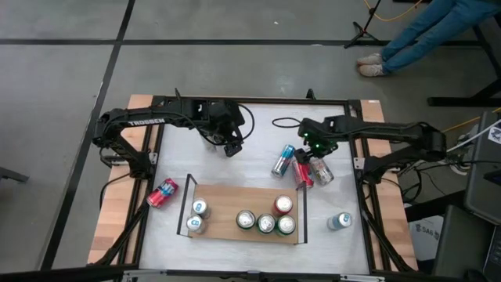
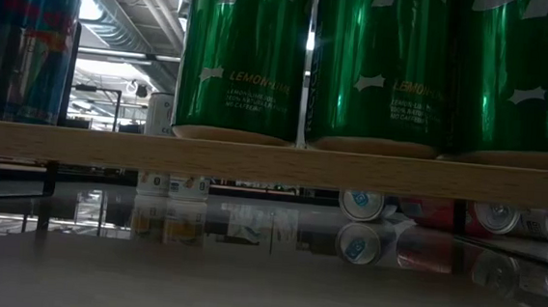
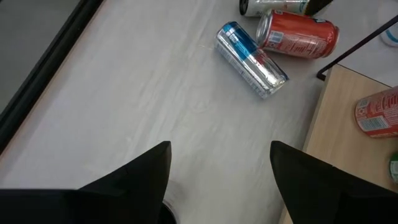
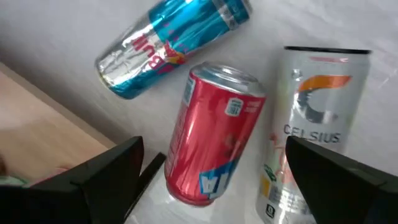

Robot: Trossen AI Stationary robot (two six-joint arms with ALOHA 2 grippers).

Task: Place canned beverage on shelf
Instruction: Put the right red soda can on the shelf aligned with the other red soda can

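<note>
The wooden shelf [image 1: 235, 205] lies at the table's near middle. Several upright cans stand on it, among them green ones [image 2: 242, 55]. Three cans lie on their sides on the white tabletop beyond its right end: a blue-silver one [image 4: 168, 43], a red one [image 4: 214, 149] and a white Celsius one [image 4: 314, 143]. My right gripper [image 1: 313, 155] hangs open just above them, pointing steeply down, its fingers [image 4: 106, 177] either side of the red and white cans without touching. My left gripper [image 1: 232, 149] waits open above the far middle of the table.
A red-and-blue can [image 1: 163, 193] lies left of the shelf, and a pale can [image 1: 339, 222] stands right of it. Black rails [image 1: 188, 205] close the shelf's short ends. A person's legs [image 1: 423, 35] show on the floor beyond the table.
</note>
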